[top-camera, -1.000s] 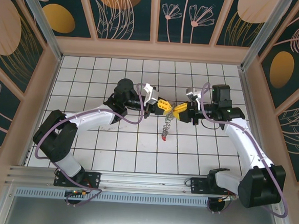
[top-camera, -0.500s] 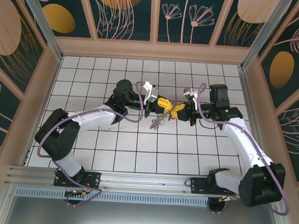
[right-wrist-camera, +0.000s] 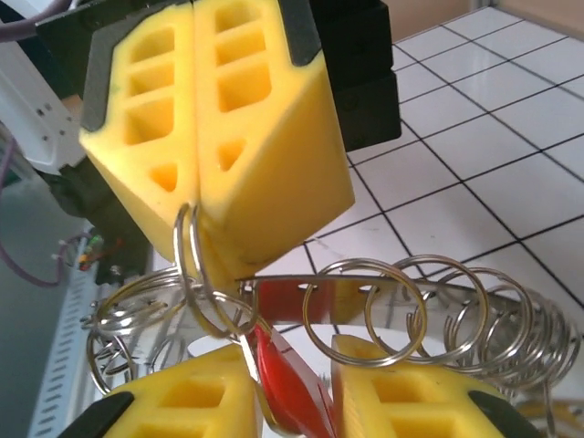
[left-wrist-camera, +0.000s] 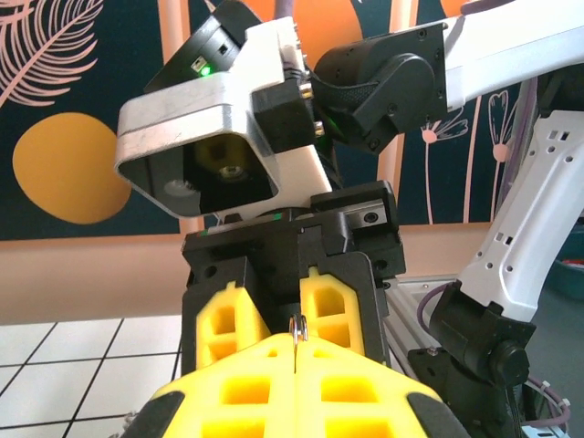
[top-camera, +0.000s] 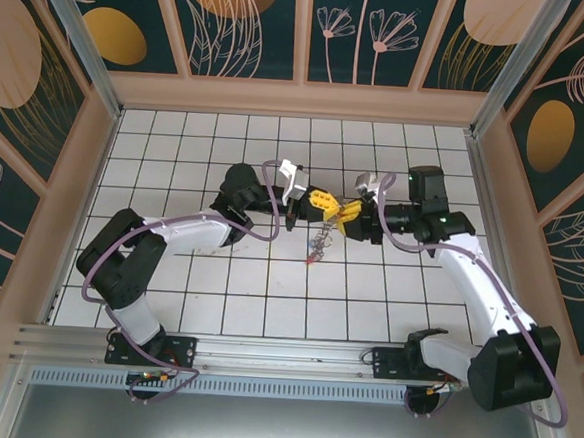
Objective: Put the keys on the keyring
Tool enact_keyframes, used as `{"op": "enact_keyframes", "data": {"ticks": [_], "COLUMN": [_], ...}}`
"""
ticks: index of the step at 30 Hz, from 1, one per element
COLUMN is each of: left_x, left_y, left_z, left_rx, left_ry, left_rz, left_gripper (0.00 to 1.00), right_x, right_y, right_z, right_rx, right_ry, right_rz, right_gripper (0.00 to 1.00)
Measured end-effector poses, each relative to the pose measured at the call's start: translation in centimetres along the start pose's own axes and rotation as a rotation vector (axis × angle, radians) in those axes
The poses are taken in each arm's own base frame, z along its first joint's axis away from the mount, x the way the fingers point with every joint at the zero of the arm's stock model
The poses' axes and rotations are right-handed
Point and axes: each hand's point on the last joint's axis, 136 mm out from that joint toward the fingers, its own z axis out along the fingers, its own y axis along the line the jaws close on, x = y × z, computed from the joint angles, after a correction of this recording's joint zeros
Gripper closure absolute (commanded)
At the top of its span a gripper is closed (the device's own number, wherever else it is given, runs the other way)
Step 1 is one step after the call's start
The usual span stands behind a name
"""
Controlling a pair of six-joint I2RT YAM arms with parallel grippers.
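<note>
From above, the two arms are over the middle of the white tiled table (top-camera: pixel 266 297), about where they were a second ago. The left gripper (top-camera: pixel 309 201) and the right gripper (top-camera: pixel 350 217) still sit almost tip to tip. The keyring (top-camera: pixel 319 243), which hung long beneath them and then bunched up toward the left, dangles again just under where they meet, with the red key (top-camera: pixel 313 263) at its lower end. To me that reads as a regrip in mid-air, with the threading itself not yet done. The mounting rail (top-camera: pixel 282 357) at the near edge is well apart from all this. From the left wrist, the left jaws are shut tight on a thin wire loop (left-wrist-camera: pixel 297 327) poking up from their seam. The right gripper's yellow fingers (left-wrist-camera: pixel 333 306) face them just beyond, standing a little apart. From the right wrist, the left jaws pinch that same small loop at their tip, and the grey band of the keyring runs off to the right. The red key's tag lies between the parted right fingers; whether they squeeze it I cannot tell. In the way, I'd say, are the neighbouring loops (right-wrist-camera: pixel 415 287) crowding the held one, and the little room the two sets of fingers leave each other.
</note>
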Motion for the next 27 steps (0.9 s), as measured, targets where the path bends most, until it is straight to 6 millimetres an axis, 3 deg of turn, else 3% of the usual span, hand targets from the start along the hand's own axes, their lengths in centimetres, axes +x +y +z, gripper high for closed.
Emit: {"op": "enact_keyframes", "data": {"ticks": [10,27], "left_x": [0.0,0.2], "left_y": [-0.2,-0.3], "left_z": [0.1,0.2], "left_rx": [0.005,0.013], "left_ry": [-0.001,0.006], "left_rz": [0.009,0.009], "left_gripper": [1.0,1.0], "right_x": [-1.6,-2.0], "right_y": [-0.1,0.2], "right_z": [-3.2,-2.2], "right_rx": [0.152,0.042], "right_ry": [-0.021,-0.044], "right_rz": [-0.196,-0.193], "right_gripper": [0.63,0.66]}}
